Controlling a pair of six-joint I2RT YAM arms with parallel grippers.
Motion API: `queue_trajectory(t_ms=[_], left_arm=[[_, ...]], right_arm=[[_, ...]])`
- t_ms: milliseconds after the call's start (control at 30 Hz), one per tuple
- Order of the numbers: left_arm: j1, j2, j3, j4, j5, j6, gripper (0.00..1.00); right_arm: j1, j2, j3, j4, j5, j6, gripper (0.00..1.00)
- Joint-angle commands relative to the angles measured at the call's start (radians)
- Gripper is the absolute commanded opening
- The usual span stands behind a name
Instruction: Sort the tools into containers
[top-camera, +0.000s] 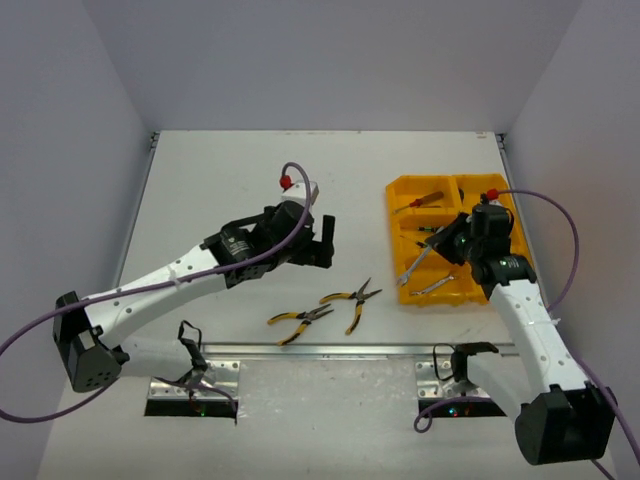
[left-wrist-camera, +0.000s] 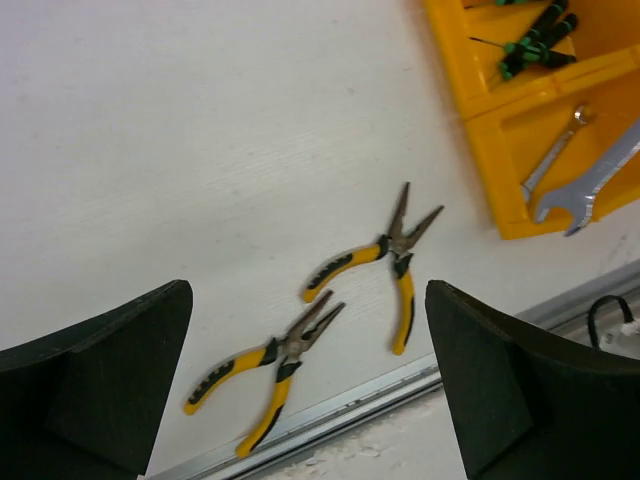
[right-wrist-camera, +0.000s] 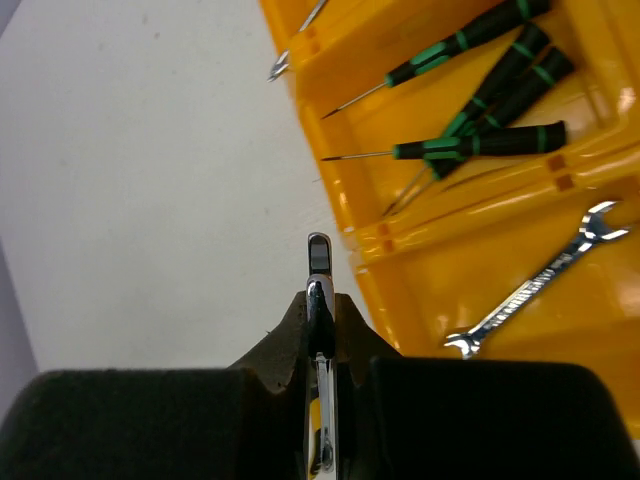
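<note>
The yellow tray (top-camera: 393, 222) stands at the right. It holds green-handled screwdrivers (right-wrist-camera: 480, 100), a red-handled screwdriver (top-camera: 425, 201) and a small silver wrench (right-wrist-camera: 540, 285). My right gripper (top-camera: 440, 248) is shut on another silver wrench (top-camera: 415, 266), held edge-on (right-wrist-camera: 319, 270) over the tray's left rim (right-wrist-camera: 375, 245). Two yellow-handled pliers lie on the table near the front edge, side by side. My left gripper (top-camera: 322, 243) is open and empty, hovering above and behind the pliers (left-wrist-camera: 310, 400).
A metal rail (top-camera: 330, 350) runs along the table's front edge just in front of the pliers. White walls enclose the table on the left, back and right. Cables trail from both arms.
</note>
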Motion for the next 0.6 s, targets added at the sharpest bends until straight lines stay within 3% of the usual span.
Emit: queue_trajectory(t_ms=[0,200,500,567], left_arm=[[0.035,-0.102,-0.065,-0.099,-0.156,0.041,1.00],[0.051,-0.162,-0.187,-0.065,-0.108,0.057,1.00],[0.050,-0.172,-0.268,-0.020,-0.095,0.064,1.00],[0.051,-0.166,-0.277,-0.009,-0.090,0.064,1.00]], right_arm=[[-0.045,-0.047,0.044,-0.132,0.229,-0.057,0.00],[-0.062,0.007,0.039,-0.136,0.417,-0.039,0.00],[-0.062,0.082,-0.010,-0.064,0.405,-0.015,0.00],[-0.063,0.078,-0.036,-0.046,0.359,-0.002,0.20]])
